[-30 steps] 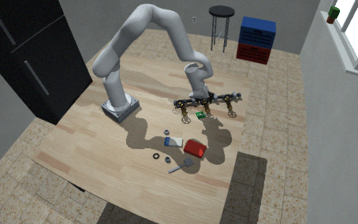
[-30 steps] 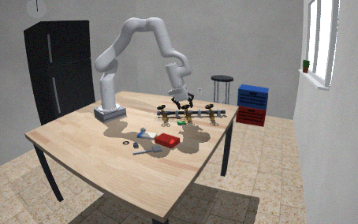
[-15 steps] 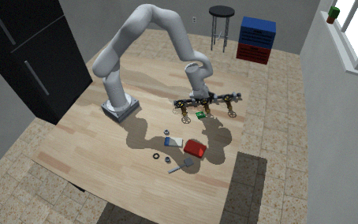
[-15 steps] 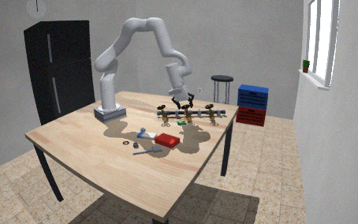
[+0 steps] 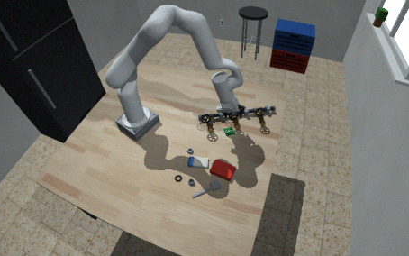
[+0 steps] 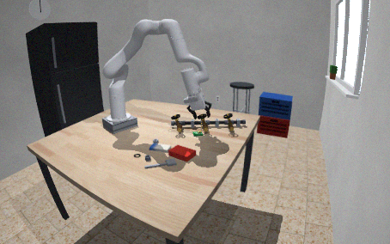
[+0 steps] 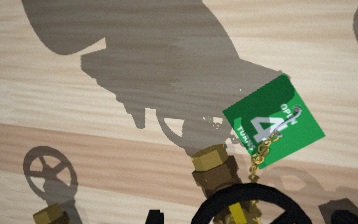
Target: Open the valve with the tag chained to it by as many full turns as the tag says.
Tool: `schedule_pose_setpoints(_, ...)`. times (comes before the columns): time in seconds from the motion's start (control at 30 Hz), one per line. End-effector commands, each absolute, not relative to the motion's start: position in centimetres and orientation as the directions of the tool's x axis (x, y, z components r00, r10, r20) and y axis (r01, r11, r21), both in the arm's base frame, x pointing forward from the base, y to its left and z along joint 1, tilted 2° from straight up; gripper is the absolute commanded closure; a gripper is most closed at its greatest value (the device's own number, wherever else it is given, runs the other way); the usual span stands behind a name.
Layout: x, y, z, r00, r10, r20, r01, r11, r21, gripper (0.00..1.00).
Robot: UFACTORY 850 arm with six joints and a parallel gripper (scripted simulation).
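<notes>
A grey pipe (image 5: 236,114) carries three brass valves with black handwheels: left (image 5: 208,120), middle (image 5: 234,116) and right (image 5: 260,113). A green tag (image 5: 229,132) is chained to the middle valve. In the wrist view the tag (image 7: 274,121) reads "OPEN 4 TURNS", and a gold chain (image 7: 262,150) runs from it to the middle valve's brass body (image 7: 215,167). That valve's handwheel (image 7: 250,205) fills the bottom edge. My gripper (image 6: 198,112) is open and sits right over the middle handwheel, with a finger on each side of it.
Nearer the table's front lie a red box (image 5: 222,169), a blue-and-white box (image 5: 198,161), a black ring (image 5: 178,178), two small nuts (image 5: 191,182) and a grey scraper (image 5: 206,189). The arm's base (image 5: 137,123) stands to the left.
</notes>
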State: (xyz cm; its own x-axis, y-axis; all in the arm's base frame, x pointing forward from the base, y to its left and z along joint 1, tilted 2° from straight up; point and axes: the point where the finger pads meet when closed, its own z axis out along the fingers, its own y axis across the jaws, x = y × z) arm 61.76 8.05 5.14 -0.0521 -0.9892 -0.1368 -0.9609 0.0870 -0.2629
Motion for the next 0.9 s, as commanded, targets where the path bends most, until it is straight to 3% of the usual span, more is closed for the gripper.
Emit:
schedule_pose_setpoints(0.0, 61.88, 8.06, 5.26, -0.052, -0.989, -0.136, -0.961, 0.087, -0.262, 0.00)
schedule_pose_setpoints(0.13, 61.88, 8.06, 5.26, -0.052, -0.989, -0.136, -0.961, 0.087, -0.262, 0.00)
schedule_pose_setpoints(0.17, 61.88, 8.06, 5.26, -0.052, -0.989, -0.136, -0.961, 0.087, -0.262, 1.00)
schedule_pose_setpoints(0.87, 61.88, 8.06, 5.26, -0.052, -0.989, -0.136, -0.961, 0.087, -0.262, 1.00)
